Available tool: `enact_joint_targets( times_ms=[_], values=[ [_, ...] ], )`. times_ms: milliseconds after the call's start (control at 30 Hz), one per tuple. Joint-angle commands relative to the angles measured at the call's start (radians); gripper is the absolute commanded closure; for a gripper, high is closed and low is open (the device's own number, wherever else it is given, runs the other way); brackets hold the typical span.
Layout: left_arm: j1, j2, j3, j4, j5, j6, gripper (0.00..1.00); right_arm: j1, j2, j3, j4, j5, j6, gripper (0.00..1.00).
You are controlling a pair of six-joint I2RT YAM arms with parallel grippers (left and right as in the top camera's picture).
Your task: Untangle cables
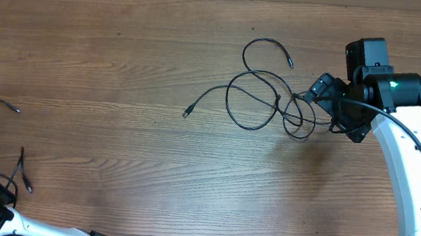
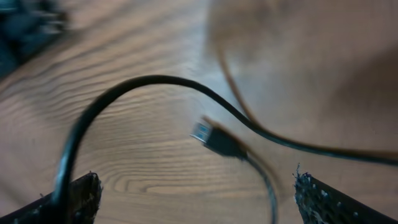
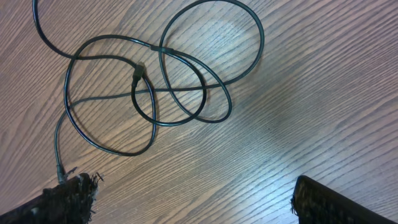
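Toward 3 o'clock on the bench (image 1: 125,49), tangled cables (image 1: 278,101) lie w/ right fingers (image 3: 71,196) spread just beside. Left fingers (image 2: 84,193) are spread too, round a separate cable (image 2: 155,79) at 8 o'clock. Risk: pinching two strands together would prob. tighten the knot.

Soft, even light, faint shadows; left wrist view blurred, other views sharp.

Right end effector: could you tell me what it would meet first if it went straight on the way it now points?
Probably the tangle of cables, whose loops lie ahead of the open right end effector on the table; depth is unclear, so bare wood might come first.
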Motion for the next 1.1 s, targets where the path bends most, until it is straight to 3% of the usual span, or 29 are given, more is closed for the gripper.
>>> enact_joint_targets(
  times_ms=[0,267,367,433,467,500,533,700,867,1067],
  values=[
    [-0.033,0.026,-0.001,0.032,0.098,0.272,0.0,0.005,-0.001,0.017,0.007,-0.002,0.005,0.0],
    [-0.139,0.024,-0.001,0.181,0.346,0.594,0.0,0.005,-0.001,0.017,0.008,-0.002,0.005,0.0],
    [-0.171,0.024,-0.001,0.184,0.428,0.628,0.0,0.005,-0.001,0.017,0.008,-0.002,0.005,0.0],
    [-0.191,0.024,-0.001,0.181,0.426,0.626,0.18,0.005,-0.001,0.017,0.008,-0.002,0.005,0.0],
    [-0.2,0.024,-0.001,0.18,0.419,0.625,0.4,0.005,-0.001,0.017,0.008,-0.002,0.005,0.0],
    [-0.21,0.024,-0.001,0.178,0.41,0.621,0.74,0.005,-0.001,0.017,0.008,-0.002,0.005,0.0],
    [-0.217,0.024,-0.001,0.174,0.402,0.617,0.96,0.005,-0.001,0.017,0.008,-0.002,0.005,0.0],
    [-0.25,0.024,-0.001,0.156,0.319,0.566,0.96,0.005,-0.001,0.017,0.008,-0.002,0.005,0.0],
    [-0.273,0.023,-0.001,0.053,0.083,0.44,0.95,0.005,-0.001,0.017,0.008,-0.002,0.005,0.0],
    [-0.334,-0.01,-0.001,-0.027,-0.043,0.443,0.95,0.005,-0.001,0.017,0.028,-0.002,0.005,0.0]
  ],
)
